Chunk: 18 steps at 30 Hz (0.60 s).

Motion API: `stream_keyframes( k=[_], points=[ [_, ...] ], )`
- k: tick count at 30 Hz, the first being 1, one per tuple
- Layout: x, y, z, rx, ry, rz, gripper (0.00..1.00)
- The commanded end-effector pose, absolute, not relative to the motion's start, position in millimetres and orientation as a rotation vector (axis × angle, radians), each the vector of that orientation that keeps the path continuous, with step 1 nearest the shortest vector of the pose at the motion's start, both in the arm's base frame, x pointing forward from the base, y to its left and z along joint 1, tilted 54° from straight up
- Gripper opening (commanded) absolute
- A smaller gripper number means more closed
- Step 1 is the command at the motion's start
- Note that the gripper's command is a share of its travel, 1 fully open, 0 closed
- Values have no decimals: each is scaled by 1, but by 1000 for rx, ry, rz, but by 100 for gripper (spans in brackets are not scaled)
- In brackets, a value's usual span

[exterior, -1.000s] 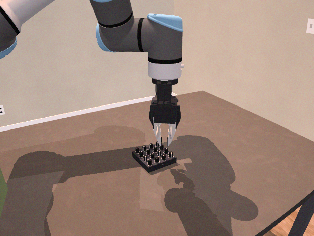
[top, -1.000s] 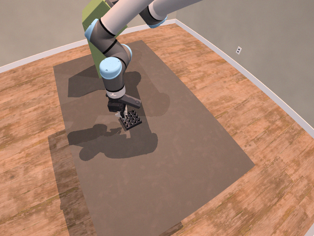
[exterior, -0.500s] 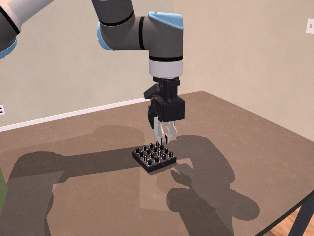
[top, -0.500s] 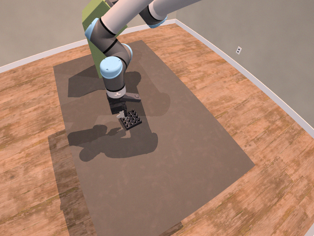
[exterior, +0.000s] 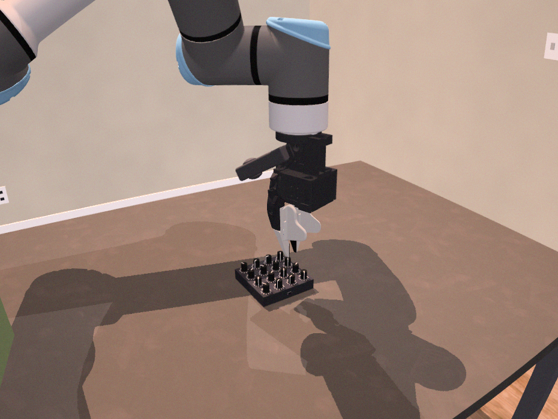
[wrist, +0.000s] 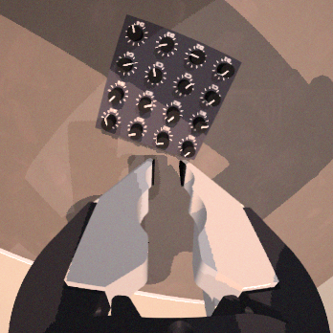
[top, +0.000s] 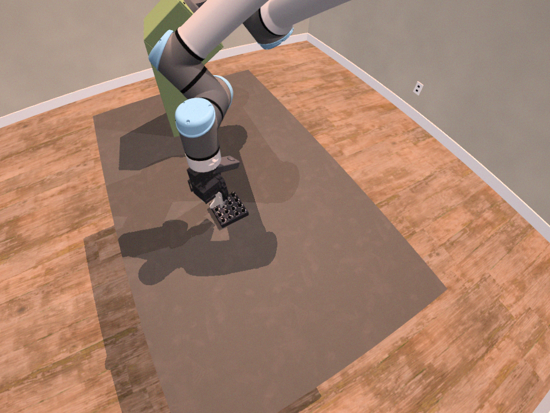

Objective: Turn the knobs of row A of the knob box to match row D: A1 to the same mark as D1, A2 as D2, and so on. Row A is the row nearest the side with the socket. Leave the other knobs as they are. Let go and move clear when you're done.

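Pincer (top: pixel 217 205) (exterior: pixel 291 253) (wrist: pixel 166 162), pointing down, with two pale fingers set a narrow gap apart; nothing is grasped between them. Each of the two fingertips bears a dark pad (wrist: pixel 153 172), two in all. The knob box (top: pixel 235 220) (exterior: pixel 276 296) (wrist: pixel 145 55) lies flat on the bench (top: pixel 310 266) (exterior: pixel 157 343) (wrist: pixel 43 167). In the exterior view the fingertips stand at its rear part, away from the side bearing the socket (exterior: pixel 289 293); in the wrist view the box appears beyond the tips, its nearest corner close to them. Whether a fingertip touches a knob cannot be told.

Counts: one box; one visible socket; sixteen knobs (exterior: pixel 279 283) (wrist: pixel 166 44), in four rows of four, each dark with a pale pointer line and ringed by pale marks. The pointers face various ways.

Farther out: one arm (top: pixel 191 80) (exterior: pixel 299 58), grey with light-blue caps, above the bench; one green pedestal (top: pixel 166 97) (exterior: pixel 5 335); one wall outlet (top: pixel 417 87) (exterior: pixel 2 195); and one switch plate (exterior: pixel 551 45), cut by the right edge of the exterior view.

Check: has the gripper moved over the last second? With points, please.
Yes. Against the knob box (top: pixel 234 220) (exterior: pixel 280 296) (wrist: pixel 159 88), the gripper (top: pixel 217 205) (exterior: pixel 291 254) (wrist: pixel 166 162) has turned, its side bracket (top: pixel 228 164) (exterior: pixel 263 163) swinging out leftward in the exterior view.
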<state>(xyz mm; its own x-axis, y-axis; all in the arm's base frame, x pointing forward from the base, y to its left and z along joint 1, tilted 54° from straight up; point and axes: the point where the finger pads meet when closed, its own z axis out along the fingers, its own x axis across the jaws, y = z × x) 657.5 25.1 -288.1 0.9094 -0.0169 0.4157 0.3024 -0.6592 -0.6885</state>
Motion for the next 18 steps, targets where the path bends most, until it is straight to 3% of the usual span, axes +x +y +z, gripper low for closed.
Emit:
stream_keyframes(
  k=[1, 18],
  points=[
    [657, 23, -288, -2229, -382, -576, 11],
    [655, 16, -288, -2150, -892, -806, 11]
  ],
)
